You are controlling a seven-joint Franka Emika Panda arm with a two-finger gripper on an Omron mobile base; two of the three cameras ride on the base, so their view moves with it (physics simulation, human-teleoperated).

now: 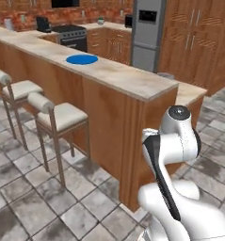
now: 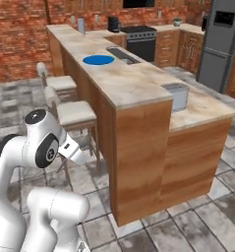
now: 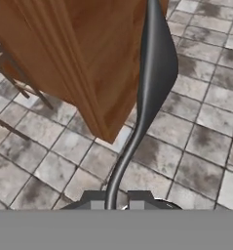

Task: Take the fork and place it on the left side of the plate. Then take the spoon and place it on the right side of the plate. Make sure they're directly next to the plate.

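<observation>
My gripper [image 3: 115,202] is shut on the thin handle of a grey metal utensil [image 3: 154,73]. It rises between the fingertips, and its widened head runs off the top of the hand view. I cannot tell whether it is the fork or the spoon, since no tines or bowl outline show. It hangs over the tiled floor beside the wooden corner of the counter. The blue plate [image 1: 82,59] [image 2: 98,60] lies far off on the long counter top, and I make out nothing beside it.
The counter [image 1: 132,80] [image 2: 129,83] ends in a wooden corner right in front of the arm. Two stools [image 1: 62,115] [image 1: 20,89] stand along its near side. A grey metal box [image 2: 177,94] sits on a lower counter section, with a sink [image 2: 121,54] beyond the plate.
</observation>
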